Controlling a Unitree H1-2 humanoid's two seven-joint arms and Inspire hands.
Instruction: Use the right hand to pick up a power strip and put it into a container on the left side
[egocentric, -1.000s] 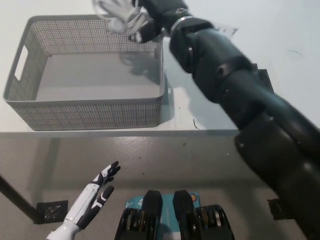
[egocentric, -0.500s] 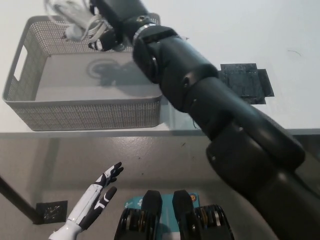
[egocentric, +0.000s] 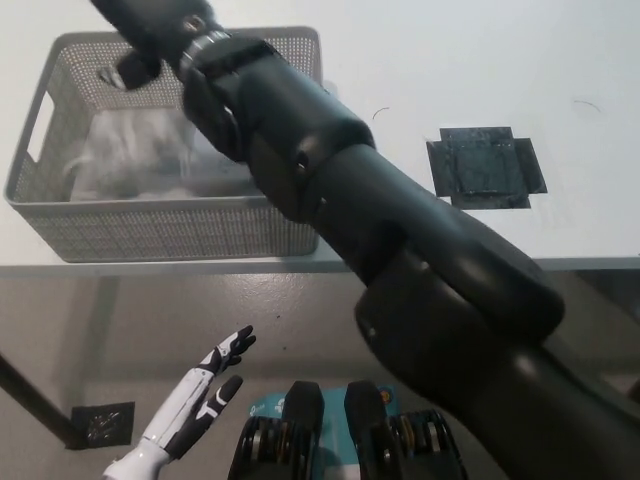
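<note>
Head view, placing step. Right arm (egocentric: 330, 190) reaches across the tabletop (egocentric: 480, 70) from the lower right, passing over the near right corner of the basket (egocentric: 165, 235); the right hand (egocentric: 150, 45) sits over the basket's far wall. Only a small part of the hand shows at the top edge, and whether its fingers are apart or together cannot be told. Inside the basket lies a blurred white mass, judged to be the power strip (egocentric: 135, 165) with its cord, on or just above the basket floor toward the left half; whether it has fully settled is not clear from the blur. The strip appears separate from the hand, so the release is judged done or nearly so.

Next move, as a judgement: the hand needs to lift clear of the far wall and the arm to draw back to the right without catching the basket rim or any loop of cord.

Left hand (egocentric: 195, 405) rests below the basket, off the front edge of the tabletop, holding nothing, fingers straight and slightly spread.

Count: one basket, one strip, one dark taped patch (egocentric: 483, 165) on the tabletop well to the right of the basket, two robot hands.
</note>
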